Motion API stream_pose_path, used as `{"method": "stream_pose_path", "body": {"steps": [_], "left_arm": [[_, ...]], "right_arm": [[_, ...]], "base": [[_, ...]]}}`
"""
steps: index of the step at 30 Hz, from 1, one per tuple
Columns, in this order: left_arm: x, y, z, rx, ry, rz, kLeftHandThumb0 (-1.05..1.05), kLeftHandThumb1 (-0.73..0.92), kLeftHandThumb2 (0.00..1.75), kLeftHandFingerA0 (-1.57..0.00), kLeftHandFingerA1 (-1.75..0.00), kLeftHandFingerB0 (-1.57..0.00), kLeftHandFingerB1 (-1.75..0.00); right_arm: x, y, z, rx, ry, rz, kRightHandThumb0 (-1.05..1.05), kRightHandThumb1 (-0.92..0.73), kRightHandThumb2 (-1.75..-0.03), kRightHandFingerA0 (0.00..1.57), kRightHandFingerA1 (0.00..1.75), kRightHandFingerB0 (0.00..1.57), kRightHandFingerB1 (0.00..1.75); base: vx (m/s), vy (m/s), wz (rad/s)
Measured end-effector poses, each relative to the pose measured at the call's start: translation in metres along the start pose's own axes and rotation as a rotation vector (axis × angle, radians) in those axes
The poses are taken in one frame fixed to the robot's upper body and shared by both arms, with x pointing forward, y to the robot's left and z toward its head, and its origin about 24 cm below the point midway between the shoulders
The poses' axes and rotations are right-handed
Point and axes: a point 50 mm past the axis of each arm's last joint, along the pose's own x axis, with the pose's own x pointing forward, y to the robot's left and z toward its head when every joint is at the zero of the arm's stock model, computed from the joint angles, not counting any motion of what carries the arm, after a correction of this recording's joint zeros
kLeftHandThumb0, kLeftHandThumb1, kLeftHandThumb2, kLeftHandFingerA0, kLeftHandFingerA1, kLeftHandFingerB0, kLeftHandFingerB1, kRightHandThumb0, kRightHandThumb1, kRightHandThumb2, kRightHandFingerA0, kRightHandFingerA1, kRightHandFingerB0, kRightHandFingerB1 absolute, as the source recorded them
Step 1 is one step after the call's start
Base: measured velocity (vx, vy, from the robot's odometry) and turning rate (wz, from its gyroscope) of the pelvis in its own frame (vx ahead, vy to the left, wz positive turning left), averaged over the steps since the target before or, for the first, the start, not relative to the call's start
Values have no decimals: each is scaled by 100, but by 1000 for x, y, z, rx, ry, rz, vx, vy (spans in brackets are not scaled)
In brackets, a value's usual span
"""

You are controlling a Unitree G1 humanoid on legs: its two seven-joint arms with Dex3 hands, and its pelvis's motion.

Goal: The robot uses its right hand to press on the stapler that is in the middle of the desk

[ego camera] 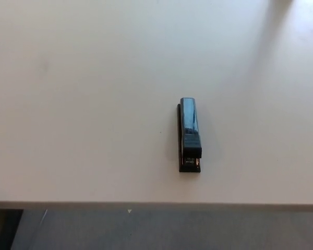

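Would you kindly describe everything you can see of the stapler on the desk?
The stapler is black and glossy, with a long narrow top arm over a flat base that shows along its left side and at the near end. It lies flat on the pale desk, its length running away from the robot, a little right of centre and close to the near edge. A metallic part glints at its near end. Nothing but the desk touches it.

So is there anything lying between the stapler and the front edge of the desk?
No. In the head view the stretch of white desk between the stapler and the near edge is bare. No robot hand shows in the picture either.
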Motion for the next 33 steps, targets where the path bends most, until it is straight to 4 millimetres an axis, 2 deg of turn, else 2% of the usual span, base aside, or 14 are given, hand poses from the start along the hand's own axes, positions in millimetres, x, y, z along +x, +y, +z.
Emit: {"method": "stream_pose_path", "body": {"steps": [2, 6, 7, 8, 9, 10, 14, 16, 20, 22, 23, 26, 27, 33], "left_arm": [[0, 0, 1, 0, -1, -1, -54, 81, 98, 0, -26, 0, -20], [0, 0, 1, 0, -2, -2, -55, 82, 98, 0, -24, 0, -19], [0, 0, 1, 0, -2, -2, -55, 82, 99, 0, -24, 0, -20], [0, 0, 1, 0, -2, -2, -55, 81, 99, 0, -25, 0, -20], [0, 0, 1, 0, -2, -1, -55, 81, 99, 0, -25, 0, -20], [0, 1, 1, 0, -2, -1, -44, 92, 87, -1, -17, 0, -12], [1, 1, 2, 1, -2, 0, -44, 92, 85, 0, -18, 0, -12], [0, 1, 2, 1, -1, 0, -45, 92, 88, -1, -19, 0, -13], [1, 1, 2, 1, 0, -1, -49, 92, 92, 0, -19, 0, -12], [1, 1, 2, 0, 0, -2, -44, 92, 85, -1, -18, 0, -12], [1, 1, 3, 0, 1, -2, -46, 92, 88, -1, -17, 0, -11], [1, 1, 2, 0, 3, -2, -50, 92, 91, 0, -17, 0, -13], [1, 1, 3, 0, 3, -2, -51, 92, 91, 0, -17, 0, -13], [2, 1, 3, -1, 3, -2, -50, 92, 92, 0, -18, 0, -14]], "right_arm": [[4, -9, 21, 57, -61, -55, -23, -80, -62, 106, 64, 70, 51], [8, -25, 77, 176, -231, -147, -19, -84, -65, 118, 69, 71, 62], [8, -26, 94, 206, -278, -157, -17, -85, -66, 117, 75, 72, 69], [7, -27, 115, 239, -341, -164, -14, -83, -65, 119, 83, 69, 97], [4, -26, 132, 272, -394, -163, -14, -83, -65, 119, 83, 69, 97], [0, -26, 154, 311, -462, -158, -12, -80, -64, 119, 82, 74, 87], [-24, -18, 223, 429, -691, -119, -9, -81, -67, 112, 101, 68, 85], [-38, -9, 249, 472, -780, -80, -8, -79, -68, 112, 100, 70, 88], [-72, 12, 298, 552, -937, 11, -6, -81, -73, 111, 123, 73, 106], [-88, 22, 316, 592, -995, 67, -3, -72, -85, 119, 122, 81, 98], [-97, 29, 326, 615, -1020, 99, 6, -59, -107, 120, 119, 86, 98], [-117, 46, 346, 658, -1063, 178, 11, -59, -114, 115, 126, 80, 101], [-123, 51, 351, 670, -1073, 203, 7, -64, -107, 116, 124, 75, 106], [-168, 85, 386, 726, -1145, 379, -7, -56, -110, 126, 113, 85, 100]], "base": [[0, 0, 0], [0, 0, 0], [0, 0, 0], [0, 0, 0], [0, 0, 0], [0, 0, 0], [0, 0, 0], [0, 0, 0], [0, 0, 0], [0, 0, 0], [0, 0, 0], [0, 0, 0], [0, 0, 0], [0, 0, 0]]}}
